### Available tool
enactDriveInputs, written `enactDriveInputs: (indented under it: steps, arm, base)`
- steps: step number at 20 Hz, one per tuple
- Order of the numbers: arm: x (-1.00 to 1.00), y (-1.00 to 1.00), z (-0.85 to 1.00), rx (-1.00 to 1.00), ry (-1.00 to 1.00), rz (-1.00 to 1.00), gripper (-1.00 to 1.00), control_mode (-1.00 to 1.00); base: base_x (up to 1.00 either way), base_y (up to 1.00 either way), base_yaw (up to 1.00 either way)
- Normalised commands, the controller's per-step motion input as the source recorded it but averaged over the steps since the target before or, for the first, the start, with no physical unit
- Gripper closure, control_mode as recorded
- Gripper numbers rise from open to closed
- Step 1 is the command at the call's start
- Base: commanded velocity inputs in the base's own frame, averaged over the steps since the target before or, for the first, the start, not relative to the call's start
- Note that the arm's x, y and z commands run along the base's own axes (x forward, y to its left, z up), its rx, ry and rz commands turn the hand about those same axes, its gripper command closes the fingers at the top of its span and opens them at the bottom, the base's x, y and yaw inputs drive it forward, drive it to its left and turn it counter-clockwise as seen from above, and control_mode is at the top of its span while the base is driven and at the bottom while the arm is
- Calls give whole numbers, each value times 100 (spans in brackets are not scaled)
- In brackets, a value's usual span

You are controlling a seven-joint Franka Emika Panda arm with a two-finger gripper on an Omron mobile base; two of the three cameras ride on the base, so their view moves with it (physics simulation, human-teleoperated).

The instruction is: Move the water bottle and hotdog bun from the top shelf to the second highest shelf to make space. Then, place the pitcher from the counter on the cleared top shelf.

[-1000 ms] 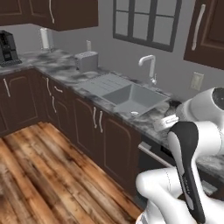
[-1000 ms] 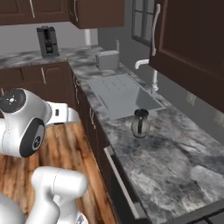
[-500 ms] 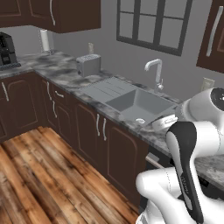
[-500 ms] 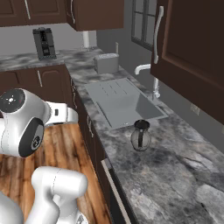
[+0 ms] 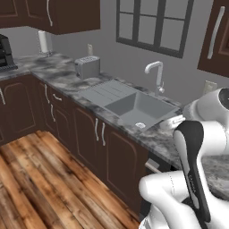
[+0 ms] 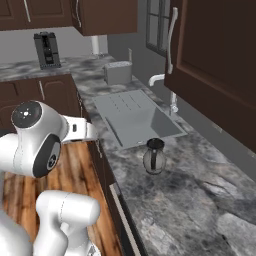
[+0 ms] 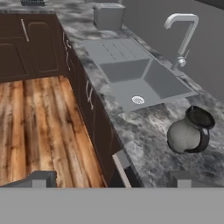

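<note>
The pincer [image 7: 109, 177] hangs wide open and empty, aimed down along the counter [image 7: 144, 135], likely lining up a grasp. Ahead to one side, the pitcher [image 7: 189, 132] stands upright just beside the sink [image 7: 140, 85].

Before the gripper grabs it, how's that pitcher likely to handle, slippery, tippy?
The pitcher looks shiny and bulbous, so open fingers may slip on its round belly. Its black handle, seen in the hand view, seems a surer hold. It stands upright on the counter; its wide body probably resists tipping.
</note>
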Motion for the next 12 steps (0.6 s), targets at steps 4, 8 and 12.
enactDriveInputs:
  steps: [4,8,12]
  arm:
    - [30,-46,-7,0,0,-4,-100,-100]
    - [20,-56,-9,0,1,-9,-100,-100]
    - [12,-64,-13,0,5,-15,-100,-100]
  base:
    - [0,0,0]
    - [0,0,0]
    - [0,0,0]
